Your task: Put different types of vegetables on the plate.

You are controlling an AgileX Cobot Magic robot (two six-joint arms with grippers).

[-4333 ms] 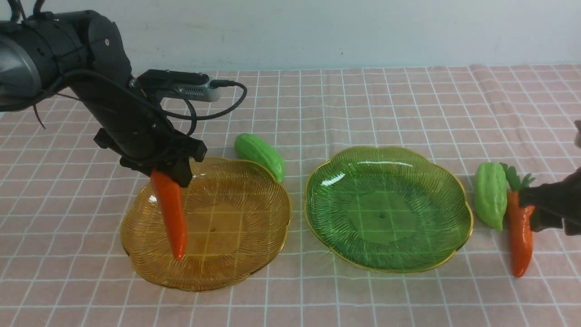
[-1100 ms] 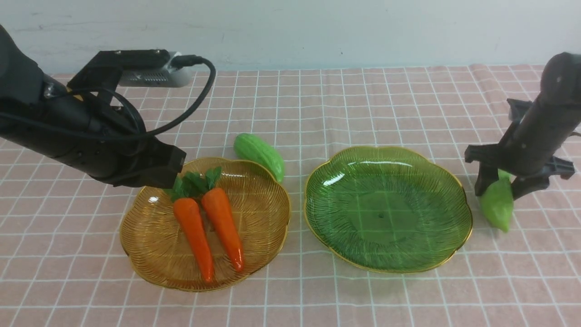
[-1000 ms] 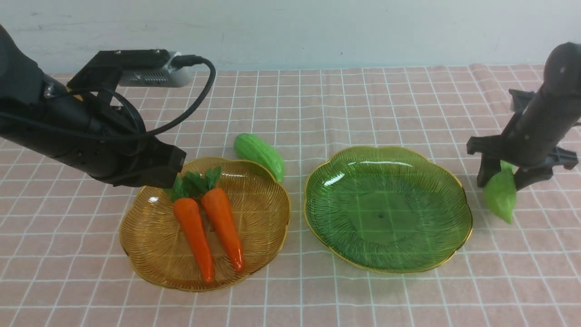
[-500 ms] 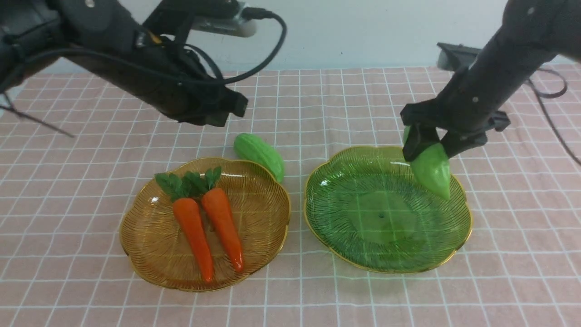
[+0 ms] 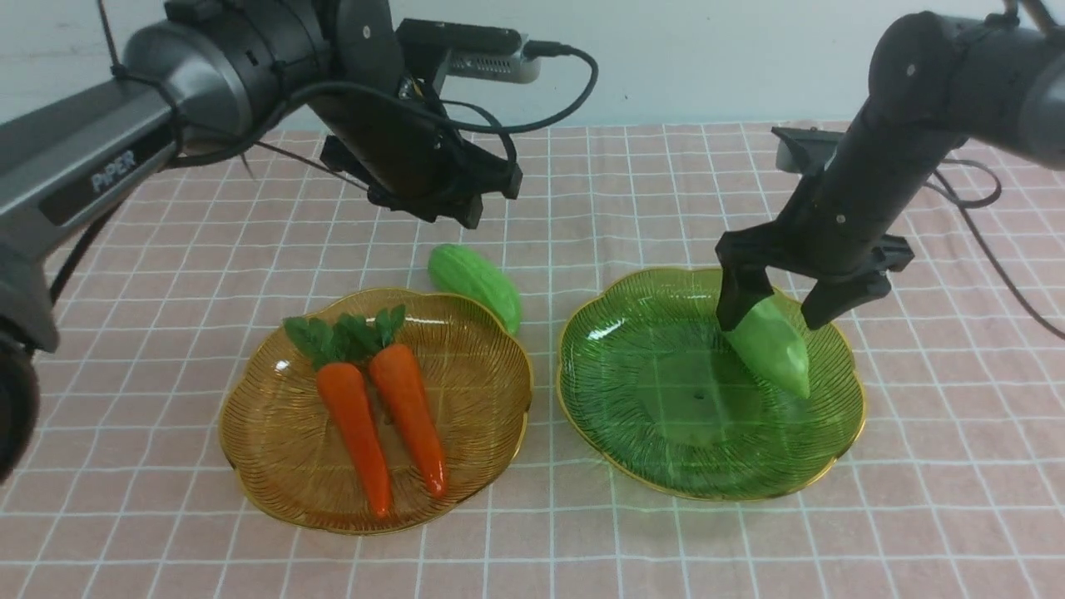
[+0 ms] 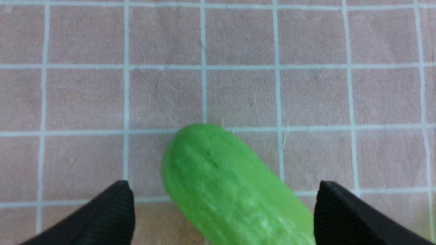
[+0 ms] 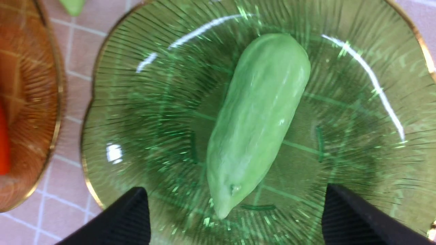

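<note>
The tablecloth (image 5: pixel 666 191) is seen as matt woven cloth, slightly creased. The green plate (image 5: pixel 666 449) and the amber plate (image 5: pixel 274 466) are shown as clear, glossy, glass-like ware, finely ribbed, with shiny gold rims. The carrots (image 5: pixel 358 433) are finished in smooth, glossy plastic. The plated gourd (image 5: pixel 770 345) and the other gourd (image 5: pixel 474 283) are given a softer, faintly bumpy sheen. The finger pads (image 7: pixel 119 221) of the right gripper (image 5: pixel 778 306) are finished matt black and finely ribbed.
</note>
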